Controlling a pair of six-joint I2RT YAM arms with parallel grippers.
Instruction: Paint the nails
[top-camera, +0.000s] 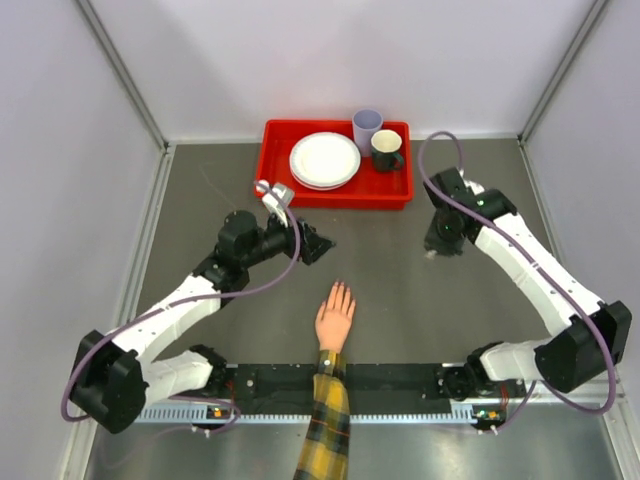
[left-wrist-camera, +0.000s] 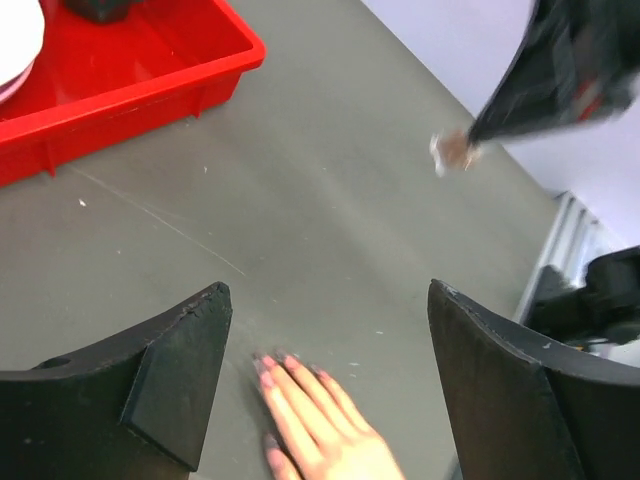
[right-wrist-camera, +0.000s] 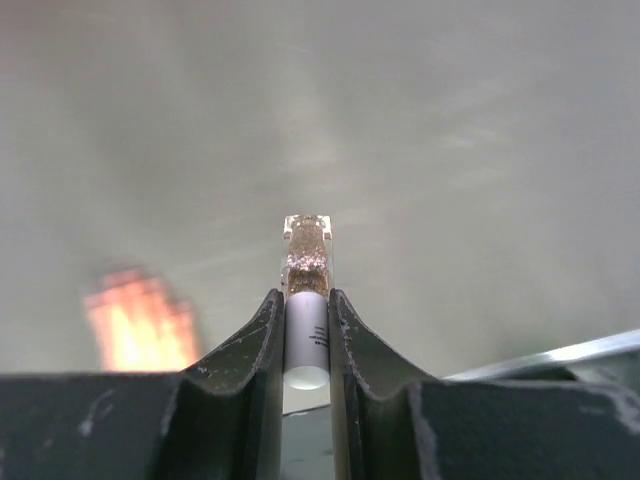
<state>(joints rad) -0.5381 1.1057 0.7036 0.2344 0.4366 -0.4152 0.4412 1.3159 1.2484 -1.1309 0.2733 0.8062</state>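
Note:
A peach hand (top-camera: 335, 320) in a yellow plaid sleeve (top-camera: 326, 430) lies palm down at the near middle of the table. Its nails (top-camera: 340, 289) point away from the arms. In the left wrist view the nails (left-wrist-camera: 270, 363) look pinkish, and my left gripper (left-wrist-camera: 325, 292) hangs open above them with nothing between its fingers. That left gripper (top-camera: 318, 243) sits just beyond the fingertips. My right gripper (right-wrist-camera: 307, 293) is shut on the white cap of a small clear bottle (right-wrist-camera: 308, 255) of gold glitter polish. It hovers at the right (top-camera: 432, 250), apart from the hand.
A red tray (top-camera: 335, 198) at the back holds white plates (top-camera: 324, 160), a lilac cup (top-camera: 367, 127) and a dark mug (top-camera: 386, 150). Grey walls close in both sides. The arm bases and a black rail (top-camera: 400, 380) line the near edge.

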